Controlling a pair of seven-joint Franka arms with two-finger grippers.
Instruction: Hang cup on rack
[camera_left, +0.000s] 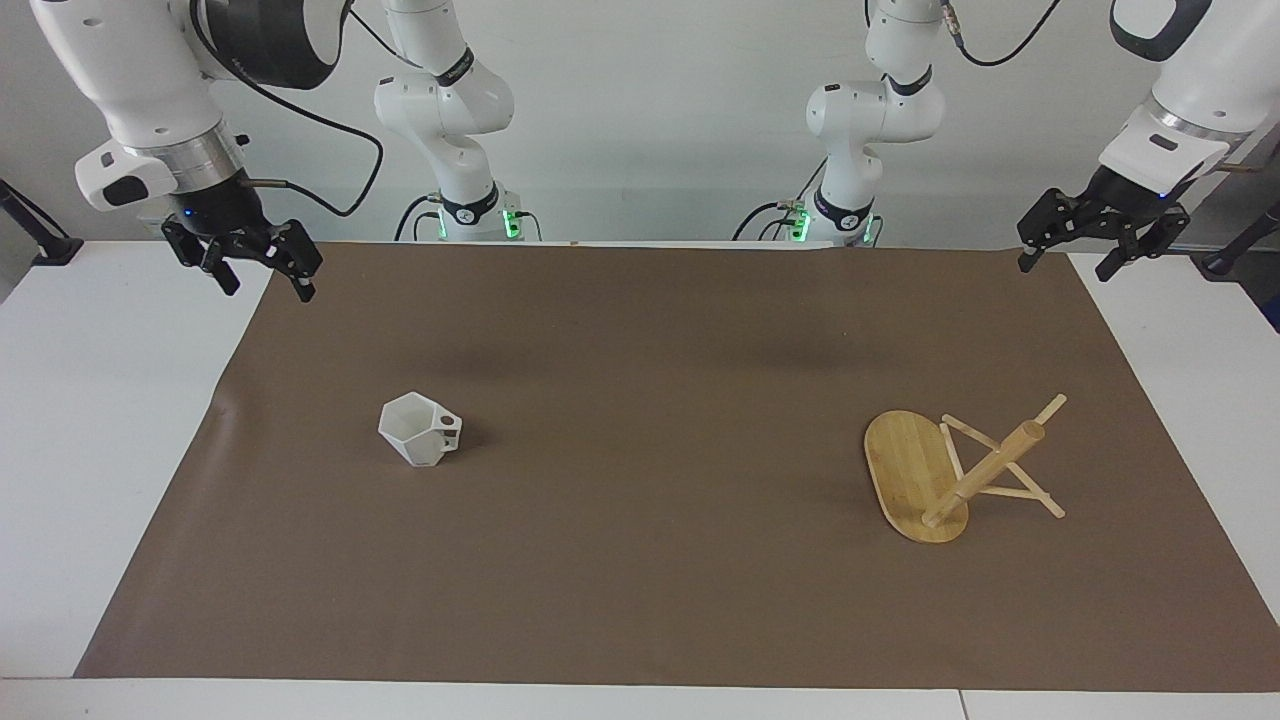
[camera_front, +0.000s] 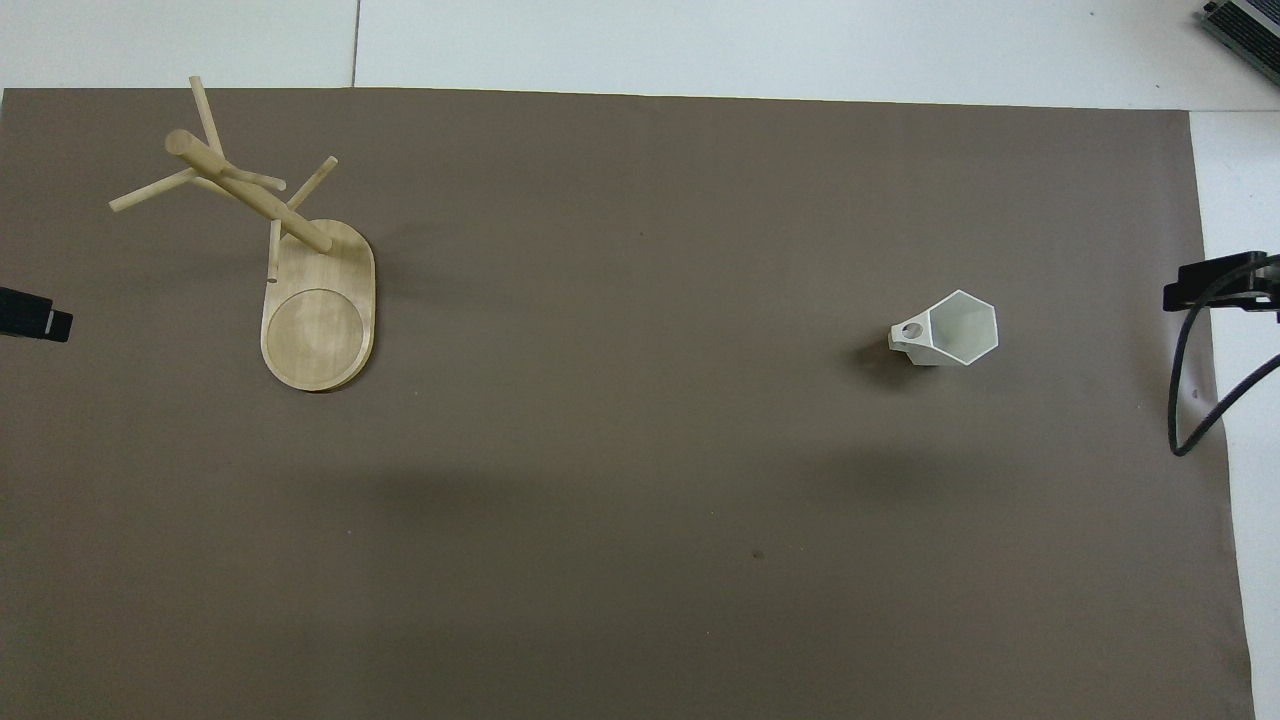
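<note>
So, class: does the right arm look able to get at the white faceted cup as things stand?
Probably yes: the right gripper hangs open by the mat's side edge, and the cup stands alone on bare mat at its end.

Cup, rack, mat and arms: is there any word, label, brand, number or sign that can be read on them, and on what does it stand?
None can be read.
Cup: plain white, no print.
Rack: bare bamboo, no label.
Mat: plain brown.
Arms: no readable marking.
</note>
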